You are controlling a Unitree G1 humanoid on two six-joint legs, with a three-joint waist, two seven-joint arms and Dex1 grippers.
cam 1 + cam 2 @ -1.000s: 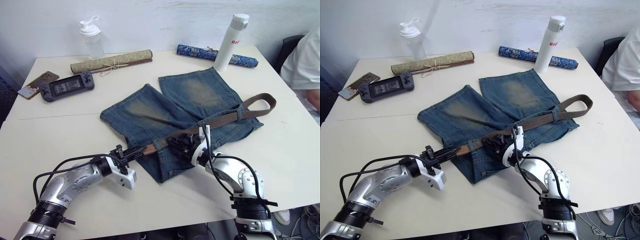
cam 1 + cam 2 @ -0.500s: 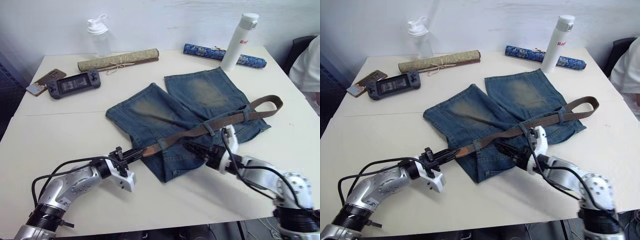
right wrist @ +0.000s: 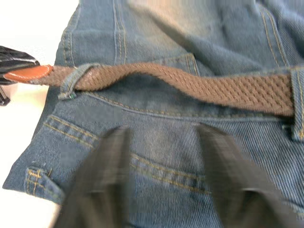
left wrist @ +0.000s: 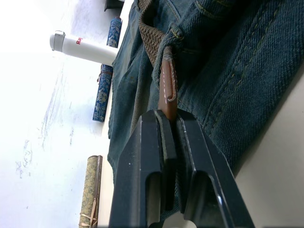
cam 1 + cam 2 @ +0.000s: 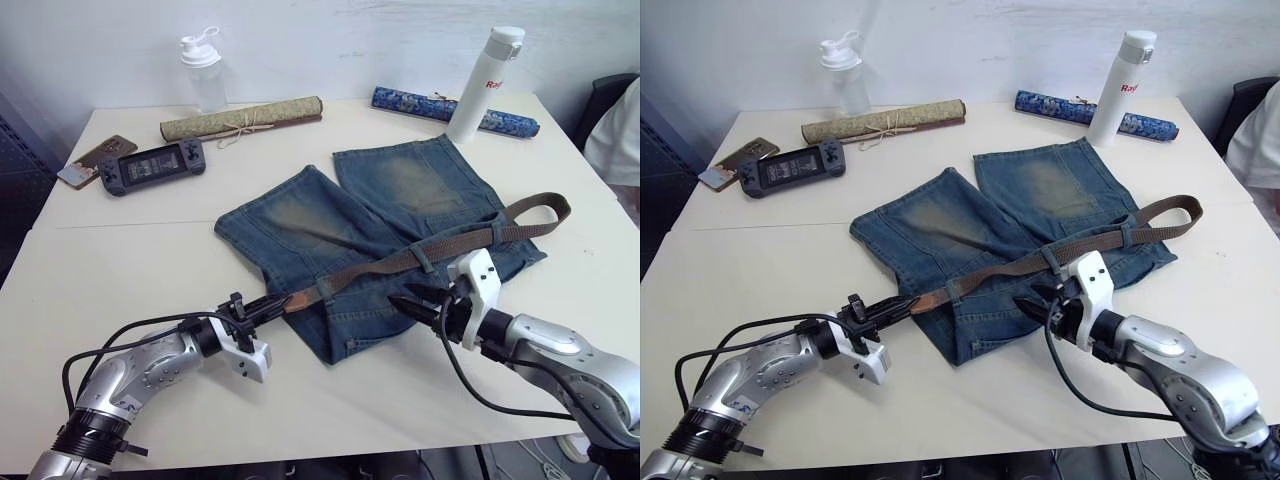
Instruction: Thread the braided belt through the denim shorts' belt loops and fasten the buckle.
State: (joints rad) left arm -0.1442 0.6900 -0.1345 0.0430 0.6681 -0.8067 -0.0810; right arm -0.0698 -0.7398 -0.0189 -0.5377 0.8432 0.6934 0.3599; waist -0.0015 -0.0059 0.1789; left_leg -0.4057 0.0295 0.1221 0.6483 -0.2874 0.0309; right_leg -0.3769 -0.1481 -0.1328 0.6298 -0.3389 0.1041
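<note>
Since a second ago the right gripper (image 5: pixel 1033 304) has let go of the belt (image 5: pixel 400 262) and backed off toward the table's near edge; it now hovers just over the shorts (image 5: pixel 380 225) with its fingers spread apart and nothing between them. Left gripper (image 5: pixel 262 309) hasn't budged, pinched tight on the brown leather tip (image 4: pixel 168 90), which pokes out past a belt loop (image 3: pixel 71 81) at the left end of the waistband. The belt runs across the waistband and curls into a loop off the right side; can't make out the buckle. I'd say the woven strap is light and floppy, so pushing won't work. Pull by the stiffer leather tip, and pin the soft denim so it doesn't bunch.
</note>
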